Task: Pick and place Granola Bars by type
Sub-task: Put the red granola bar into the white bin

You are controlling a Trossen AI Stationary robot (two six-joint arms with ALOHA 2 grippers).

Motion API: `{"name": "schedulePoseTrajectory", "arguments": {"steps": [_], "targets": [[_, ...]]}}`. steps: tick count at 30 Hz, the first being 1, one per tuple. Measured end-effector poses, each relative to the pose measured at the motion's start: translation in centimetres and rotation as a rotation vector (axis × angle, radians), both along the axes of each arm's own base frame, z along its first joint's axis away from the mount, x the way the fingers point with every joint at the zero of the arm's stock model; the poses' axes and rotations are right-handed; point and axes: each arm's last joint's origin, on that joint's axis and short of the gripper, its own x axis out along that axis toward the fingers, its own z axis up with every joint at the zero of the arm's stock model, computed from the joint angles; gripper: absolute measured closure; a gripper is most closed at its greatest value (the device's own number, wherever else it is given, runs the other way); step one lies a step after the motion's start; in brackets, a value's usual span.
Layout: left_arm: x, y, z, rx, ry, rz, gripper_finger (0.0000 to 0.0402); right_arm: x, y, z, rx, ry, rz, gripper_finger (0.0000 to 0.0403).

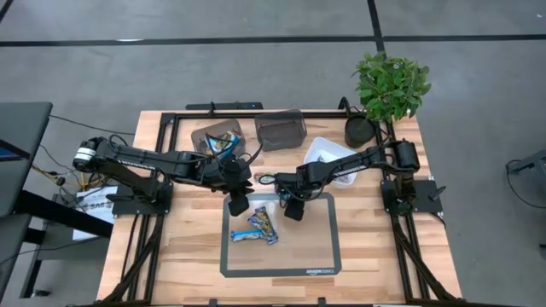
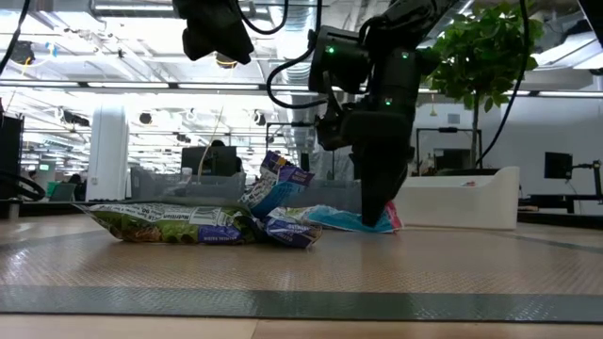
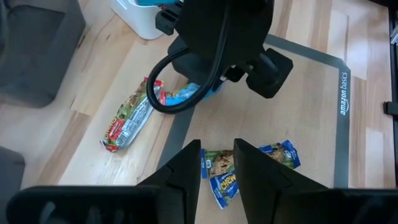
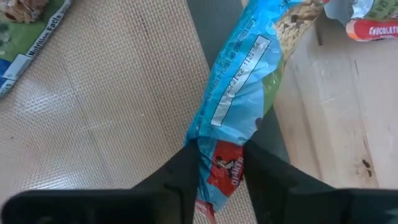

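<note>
Several blue-wrapped granola bars (image 1: 256,226) lie in a loose heap on the grey mat; they also show in the left wrist view (image 3: 249,167). A green-and-red bar (image 3: 127,121) lies flat on the bare wood. A light-blue bar (image 4: 239,81) lies across the mat's border. My right gripper (image 4: 221,168) is down at that bar's red end and shut on it. My left gripper (image 3: 217,163) hangs nearly shut, raised above the heap and beside the right one (image 1: 293,207). My right gripper holds the light-blue bar by its red end (image 4: 222,167), pinched between the two fingers (image 4: 186,163). The fingers come from above, pointing down (image 2: 377,209), and lie across the bar. The bar still rests flat on the table; its wrapper is crumpled just ahead of the fingers.
Two dark bins (image 1: 280,130) stand at the table's far side, the left one (image 1: 217,139) holding bars. A white tray (image 1: 328,158) sits under the right arm. A potted plant (image 1: 391,85) stands at the far right corner. The mat's near half (image 1: 294,251) is bare.
</note>
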Motion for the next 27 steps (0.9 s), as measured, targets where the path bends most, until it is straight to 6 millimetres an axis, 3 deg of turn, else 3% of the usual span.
{"name": "schedulePoseTrajectory", "arguments": {"steps": [6, 10, 14, 18, 21, 27], "targets": [[0.0, 0.0, 0.0, 0.0, 0.0, 0.0, 0.0315, 0.0, 0.0, 0.3, 0.031, -0.004, 0.003, 0.0368], [0.0, 0.0, 0.0, 0.004, -0.001, 0.004, 0.0315, -0.1, 0.0, 1.2, 0.041, -0.012, 0.006, 0.0391], [0.1, 0.1, 0.1, 0.021, -0.013, 0.017, 0.0315, -0.3, -0.7, 4.7, 0.028, -0.095, -0.021, 0.0392], [0.4, 0.1, 0.4, 0.048, -0.06, -0.005, 0.0315, -1.8, -2.2, 7.8, -0.055, -0.131, -0.109, 0.0392], [0.8, 0.1, 0.9, 0.081, -0.121, -0.012, 0.0315, -3.7, -3.6, 10.9, -0.112, -0.166, -0.197, 0.0394], [1.7, 0.4, 2.1, 0.168, -0.267, -0.009, 0.0315, -8.2, -6.4, 14.2, -0.205, -0.097, -0.372, 0.0393]]}}
